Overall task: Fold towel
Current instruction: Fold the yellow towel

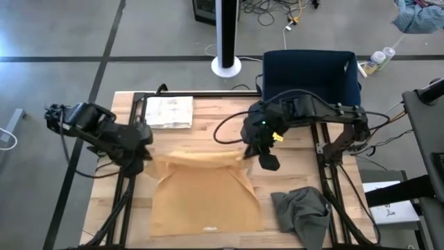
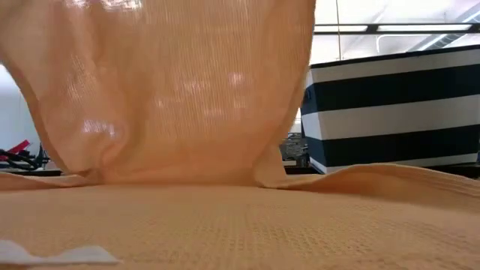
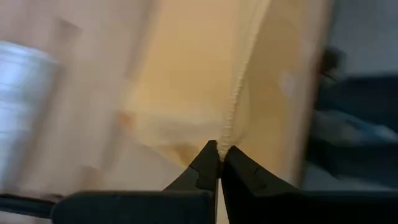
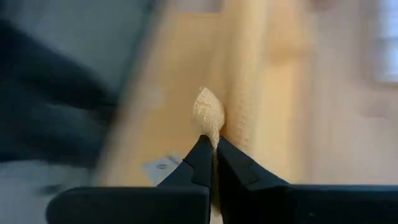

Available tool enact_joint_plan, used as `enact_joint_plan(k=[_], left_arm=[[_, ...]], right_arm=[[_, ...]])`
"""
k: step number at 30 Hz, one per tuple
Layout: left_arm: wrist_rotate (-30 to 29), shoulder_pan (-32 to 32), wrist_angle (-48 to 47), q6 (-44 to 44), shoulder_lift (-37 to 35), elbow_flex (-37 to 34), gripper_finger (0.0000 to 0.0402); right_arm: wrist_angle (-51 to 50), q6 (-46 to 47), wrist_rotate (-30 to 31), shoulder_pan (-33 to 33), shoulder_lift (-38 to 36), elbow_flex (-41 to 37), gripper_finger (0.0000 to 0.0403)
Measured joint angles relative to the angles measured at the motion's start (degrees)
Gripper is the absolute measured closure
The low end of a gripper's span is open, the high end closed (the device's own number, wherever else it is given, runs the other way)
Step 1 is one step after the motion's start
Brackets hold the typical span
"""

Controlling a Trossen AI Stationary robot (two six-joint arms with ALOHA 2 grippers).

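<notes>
Towel (image 1: 208, 198): tan, spread on the wooden table (image 1: 208, 107) between the two arms; far edge raised off the surface at both corners, near part flat on the wood, a small white label near the front edge.
Towel, low view (image 2: 172, 97): hangs like a curtain across most of the frame, with the flat part (image 2: 247, 225) stretched out below it.
Left gripper (image 1: 142, 149): at the towel's far left corner, above the table's left side; fingers pressed together and pinching the hemmed edge.
Left gripper, wrist view (image 3: 220, 157): dark tips closed on the corner, the hem (image 3: 236, 93) running away from them.
Right gripper (image 1: 248, 154): at the towel's far right corner, near the table's middle; fingers pressed together and pinching the cloth.
Right gripper, wrist view (image 4: 210, 148): tips closed, a small tuft of the tan weave (image 4: 208, 112) standing up just above them.
Grey cloth (image 1: 302, 212): crumpled on the table's front right part, just beside the towel's right edge; touching or not, cannot tell.
Folded white cloth (image 1: 168, 111): flat at the table's far left part, apart from the tan towel.
Blue bin (image 1: 310, 73): at the far right corner of the table, behind the right arm; in the low view seen with dark and white stripes (image 2: 394, 112).
</notes>
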Motion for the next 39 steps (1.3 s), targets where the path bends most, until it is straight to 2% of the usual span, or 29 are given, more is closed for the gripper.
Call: enact_joint_plan(k=[4, 8, 10, 11, 13, 16, 21, 24, 28, 33, 39], left_arm=[[-11.32, 10.33, -0.64, 6.73, 0.64, -2.76, 0.0401], [-22.92, 27.75, 0.5, 12.62, 0.55, -5.54, 0.0401], [-24.9, 37.42, 2.57, 18.03, 0.55, -5.89, 0.0401], [-23.16, 41.67, 3.72, 21.88, 0.66, -6.06, 0.0401], [-16.35, 47.75, 6.93, 28.4, 1.11, -6.16, 0.0401], [-7.59, 52.21, 9.08, 34.66, 1.44, -6.68, 0.0401], [-5.75, 52.53, 9.07, 38.54, 2.28, -10.12, 0.0401], [-1.15, 52.53, 8.68, 38.69, 2.15, -12.26, 0.0401], [4.9, 50.19, 8.32, 36.98, -0.11, -14.9, 0.0401], [9.32, 41.78, 5.43, 32.63, -3.57, -17.25, 0.0401], [11.43, 27.13, 5.35, 19.06, -6.98, -22.04, 0.0401]], right_arm=[[1.39, -14.17, 19.26, -5.31, 1.86, -1.02, 0.0403], [8.97, -30.38, 31.55, -12.24, 5.12, -2.41, 0.0403], [14.23, -34.87, 32.44, -15.73, 6.69, -2.41, 0.0403], [16.13, -35.48, 31.27, -17.15, 7.33, -2.41, 0.0403], [17.2, -34.62, 25.65, -19.48, 8.44, -2.41, 0.0403], [16.47, -30.81, 17.63, -21.14, 10.33, -2.58, 0.0403], [16.67, -29.89, 13.74, -21.64, 11.91, -5.95, 0.0403], [15.83, -28.84, 11.81, -21.52, 11.77, -8.09, 0.0403], [10.74, -24.61, 5.26, -21.24, 9.99, -10.84, 0.0403], [6.86, -18.43, -3.01, -18.28, 6.48, -14.03, 0.0403], [7.18, -11.45, -5.32, -11.83, 4.62, -16.98, 0.0403]])
